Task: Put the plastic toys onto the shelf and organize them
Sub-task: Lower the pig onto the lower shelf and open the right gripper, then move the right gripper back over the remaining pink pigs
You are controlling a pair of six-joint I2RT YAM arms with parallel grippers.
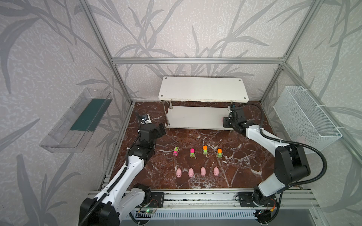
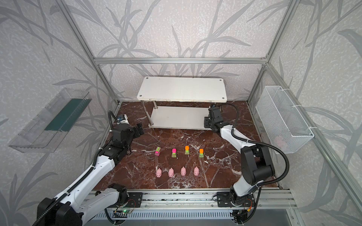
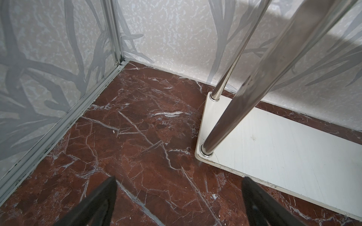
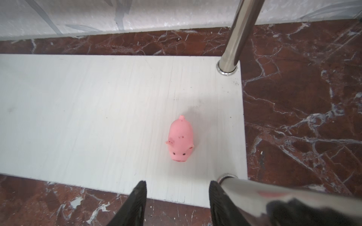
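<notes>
Tally: one pink plastic pig (image 4: 180,140) stands on the lower board of the white two-tier shelf (image 1: 201,89), near its right end. Your right gripper (image 4: 177,187) is spread and empty just beside it; left gripper (image 3: 179,182) spread, empty. Four more pink pigs (image 1: 190,172) and four neon toy cars (image 1: 192,153) sit unplaced on the worktop (image 1: 244,156).

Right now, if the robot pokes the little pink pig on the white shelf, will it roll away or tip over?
The pig looks tiny, so it's probably very light and a nudge would move it. It sits upright on the smooth lower board, so it would likely skid, not roll. Its rounded body might tip if poked sideways.
</notes>
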